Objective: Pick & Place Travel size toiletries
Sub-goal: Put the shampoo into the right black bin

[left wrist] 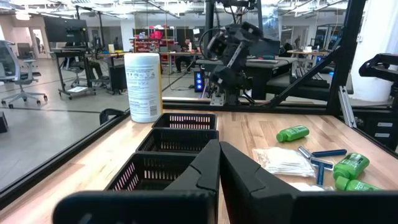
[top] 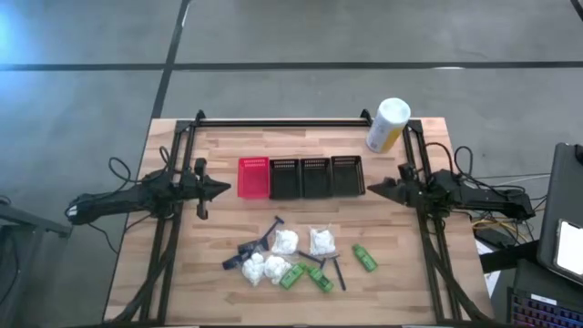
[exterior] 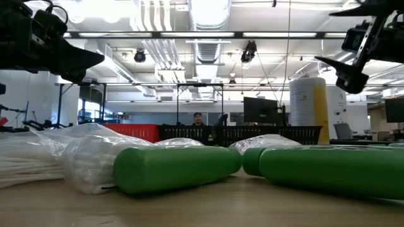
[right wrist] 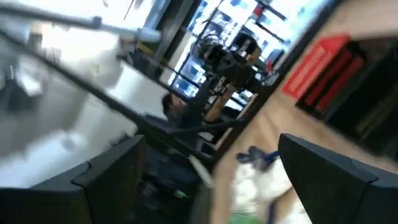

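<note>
While both arms hung above the table (top: 182,273), the left gripper (top: 221,189) sat fingers together by the red basket (top: 253,177); the right gripper (top: 373,189), fingers apart, sat beside the black baskets (top: 316,176). Toiletries (top: 296,258) lay clustered toward the near edge. Canister (top: 387,125) label print was unreadable.

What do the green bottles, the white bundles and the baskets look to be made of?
Green bottles: likely smooth plastic, with an even, slightly glossy skin. White bundles: something white inside clear crinkled plastic wrap that catches the light. Baskets: rigid mesh with regular holes, probably plastic, one red and three black.
</note>
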Controlling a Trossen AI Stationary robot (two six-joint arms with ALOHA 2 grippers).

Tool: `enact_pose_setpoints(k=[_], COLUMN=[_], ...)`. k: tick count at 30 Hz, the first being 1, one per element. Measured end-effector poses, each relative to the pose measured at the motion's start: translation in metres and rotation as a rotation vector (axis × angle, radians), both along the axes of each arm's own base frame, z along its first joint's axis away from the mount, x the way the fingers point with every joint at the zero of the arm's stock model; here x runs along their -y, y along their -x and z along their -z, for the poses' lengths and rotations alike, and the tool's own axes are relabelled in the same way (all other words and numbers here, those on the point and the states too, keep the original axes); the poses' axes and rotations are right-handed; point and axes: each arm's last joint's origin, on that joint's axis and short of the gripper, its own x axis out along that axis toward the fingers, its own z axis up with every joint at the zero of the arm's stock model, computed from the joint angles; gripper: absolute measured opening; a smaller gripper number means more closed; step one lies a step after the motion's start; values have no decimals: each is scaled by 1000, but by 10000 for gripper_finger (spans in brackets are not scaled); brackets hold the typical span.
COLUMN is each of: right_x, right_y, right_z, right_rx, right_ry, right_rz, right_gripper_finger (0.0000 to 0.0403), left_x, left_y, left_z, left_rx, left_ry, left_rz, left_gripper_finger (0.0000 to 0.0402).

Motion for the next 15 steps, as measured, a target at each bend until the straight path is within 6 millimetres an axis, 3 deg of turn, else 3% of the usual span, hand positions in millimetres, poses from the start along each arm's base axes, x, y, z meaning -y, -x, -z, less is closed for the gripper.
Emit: enact_pose_setpoints(k=[3,6,15], right_x=[0,4,5], right_y=[0,0,7], right_z=[0,0,-23], right_rx=[-3,11,257], right_ry=[-125,-141,-123], right_rz=[-3,117,176], right_gripper_finger=[364,364,364], left_x=[0,0,0], left_y=[0,0,0], left_z=[0,0,0], left_rx=[-1,-1,0], left_ry=[0,0,0], left_rz=[0,0,0], left_gripper_finger=[12,12,12])
